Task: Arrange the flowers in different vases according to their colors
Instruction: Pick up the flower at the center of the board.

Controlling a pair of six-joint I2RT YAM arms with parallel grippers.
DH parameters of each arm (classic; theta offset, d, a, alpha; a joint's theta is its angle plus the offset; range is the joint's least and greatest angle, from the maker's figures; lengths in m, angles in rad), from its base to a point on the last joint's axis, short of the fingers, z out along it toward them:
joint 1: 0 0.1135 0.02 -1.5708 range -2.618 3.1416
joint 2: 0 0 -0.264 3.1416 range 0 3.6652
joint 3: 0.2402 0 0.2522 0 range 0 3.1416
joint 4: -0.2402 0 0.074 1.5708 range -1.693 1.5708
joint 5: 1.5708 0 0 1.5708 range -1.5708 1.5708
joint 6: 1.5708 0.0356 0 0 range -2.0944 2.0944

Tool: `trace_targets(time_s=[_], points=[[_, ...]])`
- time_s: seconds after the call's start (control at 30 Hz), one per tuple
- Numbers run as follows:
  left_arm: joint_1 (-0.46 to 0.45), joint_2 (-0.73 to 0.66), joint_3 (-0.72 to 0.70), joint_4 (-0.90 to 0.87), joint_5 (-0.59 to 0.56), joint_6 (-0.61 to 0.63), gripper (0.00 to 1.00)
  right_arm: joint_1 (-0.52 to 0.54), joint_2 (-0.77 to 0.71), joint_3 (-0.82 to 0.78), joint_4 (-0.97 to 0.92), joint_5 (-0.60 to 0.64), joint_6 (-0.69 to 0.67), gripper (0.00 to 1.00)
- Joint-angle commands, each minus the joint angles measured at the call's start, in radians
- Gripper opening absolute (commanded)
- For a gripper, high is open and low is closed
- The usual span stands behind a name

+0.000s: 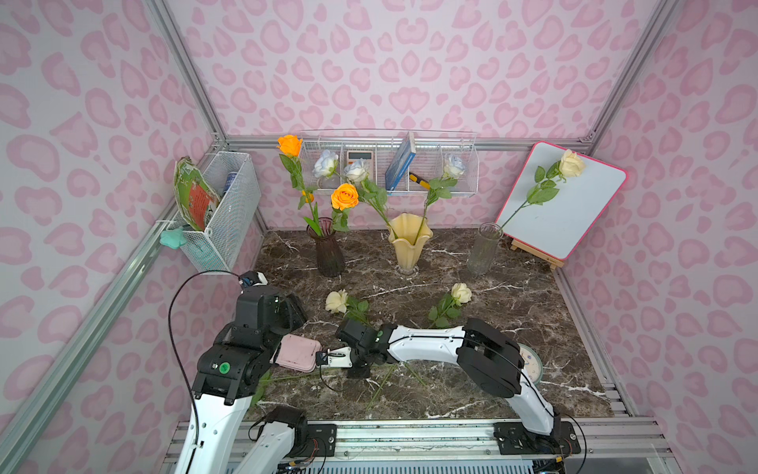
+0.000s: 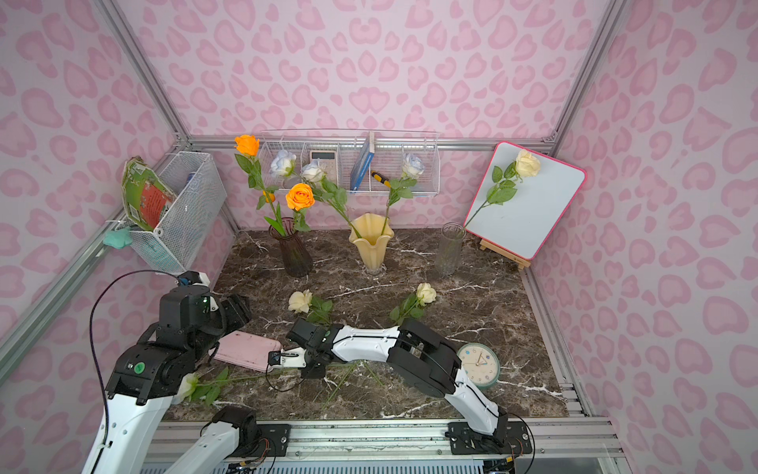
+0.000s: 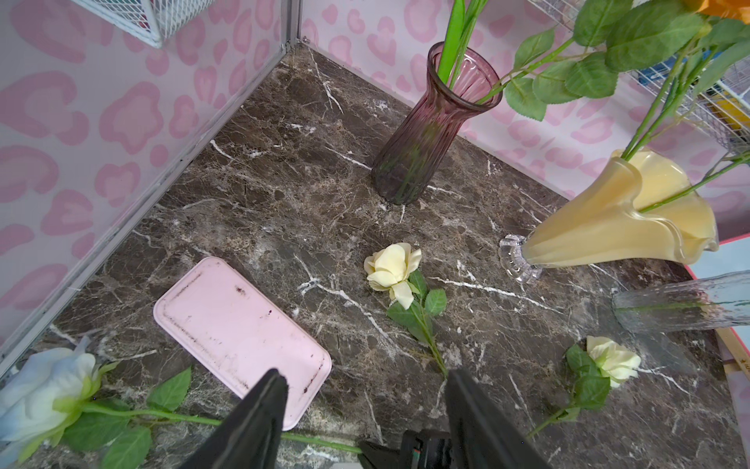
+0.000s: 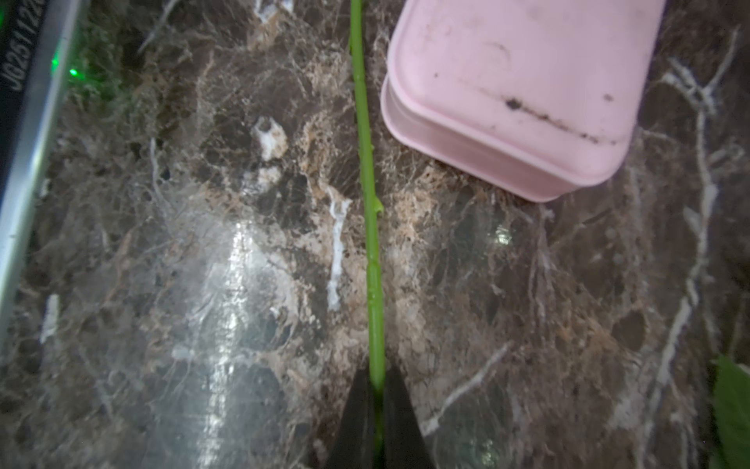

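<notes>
My right gripper (image 4: 376, 381) is shut on the green stem (image 4: 367, 203) of a pale blue-white rose (image 3: 44, 390) that lies at the table's front left. In a top view this gripper (image 2: 313, 371) points down beside the pink box. The left gripper (image 3: 365, 373) hangs open and empty above the table. Two cream roses (image 1: 336, 301) (image 1: 461, 292) lie mid-table. At the back, the purple vase (image 1: 330, 250) holds orange roses (image 1: 344, 196), the yellow vase (image 1: 410, 242) holds blue-white roses (image 1: 357, 170), and the clear vase (image 1: 484, 250) holds one cream rose (image 1: 572, 163).
A pink lidded box (image 1: 297, 353) lies next to the held stem. A round clock (image 1: 531, 361) sits under the right arm. A whiteboard on an easel (image 1: 566, 205) stands back right. White wire baskets (image 1: 221, 213) (image 1: 389, 168) hang on the walls.
</notes>
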Motion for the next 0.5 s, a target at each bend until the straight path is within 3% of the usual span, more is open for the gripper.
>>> trace_targets(time_s=[0.0,0.33,0.47], points=[[0.000,-0.007,0.010,-0.006,-0.016,0.013,0.67,0.014,-0.044,-0.040,0.078,0.042,0.015,0.00],[0.000,-0.030,0.063,-0.021,0.021,0.012,0.66,0.017,-0.250,-0.222,0.293,0.143,0.032,0.00],[0.000,-0.024,0.132,-0.046,0.063,0.020,0.67,0.007,-0.327,-0.258,0.298,0.170,0.032,0.00]])
